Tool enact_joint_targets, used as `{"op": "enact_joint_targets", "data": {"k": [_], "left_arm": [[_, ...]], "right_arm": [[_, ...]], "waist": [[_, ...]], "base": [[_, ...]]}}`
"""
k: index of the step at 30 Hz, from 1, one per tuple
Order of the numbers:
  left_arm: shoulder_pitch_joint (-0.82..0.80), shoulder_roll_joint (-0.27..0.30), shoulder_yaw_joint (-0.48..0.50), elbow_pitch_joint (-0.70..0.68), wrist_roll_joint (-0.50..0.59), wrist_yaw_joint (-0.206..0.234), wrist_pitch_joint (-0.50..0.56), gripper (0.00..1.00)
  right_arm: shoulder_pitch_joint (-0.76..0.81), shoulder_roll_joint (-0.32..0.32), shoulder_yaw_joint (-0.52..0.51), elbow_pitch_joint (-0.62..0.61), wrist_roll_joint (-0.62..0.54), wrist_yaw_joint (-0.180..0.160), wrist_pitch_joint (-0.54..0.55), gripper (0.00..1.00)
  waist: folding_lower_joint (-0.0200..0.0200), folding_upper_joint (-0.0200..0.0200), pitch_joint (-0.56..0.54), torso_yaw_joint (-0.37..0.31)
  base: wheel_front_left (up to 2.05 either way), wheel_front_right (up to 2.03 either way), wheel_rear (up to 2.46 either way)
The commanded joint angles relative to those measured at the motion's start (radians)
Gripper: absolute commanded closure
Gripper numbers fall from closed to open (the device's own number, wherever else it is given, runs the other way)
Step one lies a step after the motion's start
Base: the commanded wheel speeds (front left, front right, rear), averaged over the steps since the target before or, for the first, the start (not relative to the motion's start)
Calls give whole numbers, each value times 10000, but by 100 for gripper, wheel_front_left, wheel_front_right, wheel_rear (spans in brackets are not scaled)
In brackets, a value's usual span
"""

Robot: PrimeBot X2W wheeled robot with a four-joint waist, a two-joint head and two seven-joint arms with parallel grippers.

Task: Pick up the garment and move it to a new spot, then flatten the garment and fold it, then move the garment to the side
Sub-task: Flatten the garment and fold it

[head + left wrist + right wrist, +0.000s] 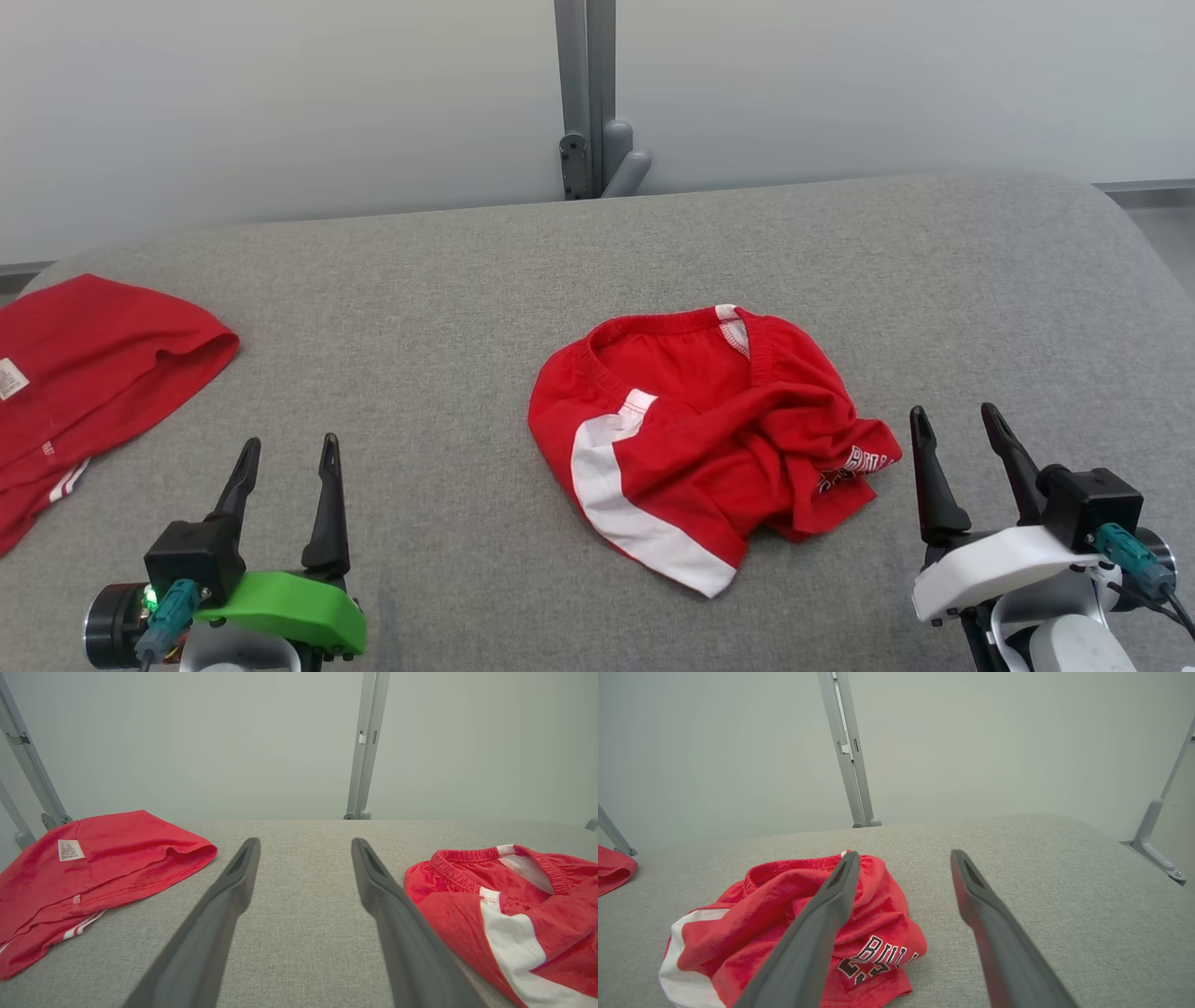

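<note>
Two red garments lie on the grey, cloth-covered tabletop (420,308). The task's garment (709,448), a pair of red shorts, sits crumpled near the middle of the tabletop, with its elastic waistband (653,327) open toward the far edge and one broad white stripe (616,495) running down its left side. On its right-hand fold is black lettering (878,954) with a white outline. In the right wrist view it reads "BULL", and the rest is lost in the folds. Below the letters is part of a red and black emblem, too creased to make out.

The second red garment (84,373) lies well apart at the left edge of the tabletop. It carries one small white label (70,850) whose print is too small to read, and two thin white stripes (67,481) at its near edge.

The left tool (289,443) hovers over bare tabletop between the two garments, its two dark fingers spread and holding nothing. The right tool (954,413) is just beside the shorts' right edge, its fingers also spread and empty, not touching the cloth. One grey post (586,93) stands behind the far edge of the tabletop.
</note>
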Motion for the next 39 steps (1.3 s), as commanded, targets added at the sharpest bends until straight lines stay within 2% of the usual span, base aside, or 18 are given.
{"op": "enact_joint_targets", "data": {"k": [1, 10, 18, 25, 32, 39], "left_arm": [[-6, 95, 10, 41, -25, 32, -35, 0], [-205, 75, -76, 63, -38, 19, -2, 0], [-989, -154, -282, -42, 153, -125, -52, 0], [-1960, -574, -578, 165, 370, -428, -178, 0], [-2847, -1102, -823, 658, 592, -781, -310, 0], [-3163, -1487, -743, 1012, 879, -989, -381, 0]], "right_arm": [[91, -24, -37, -33, -62, 1, 10, 0], [-228, -176, -198, -32, -122, 1, 30, 0], [-1682, -706, -27, -38, -147, 1, 146, 0], [-3382, -1148, 1144, 730, -77, 1, 510, 0], [-4869, -1487, 2953, 2392, 376, -1, 999, 0], [-5650, -1771, 4421, 4128, 1064, -1, 1600, 0]], "waist": [[0, 0, 4, 0], [0, 0, 92, 142], [0, 0, 941, 923], [0, 0, 1873, 1824], [0, 0, 2633, 2725], [0, 0, 2997, 3194]], "base": [[0, 0, 0], [0, 0, 0], [0, 0, 0], [0, 0, 0], [0, 0, 0], [0, 0, 0]]}}
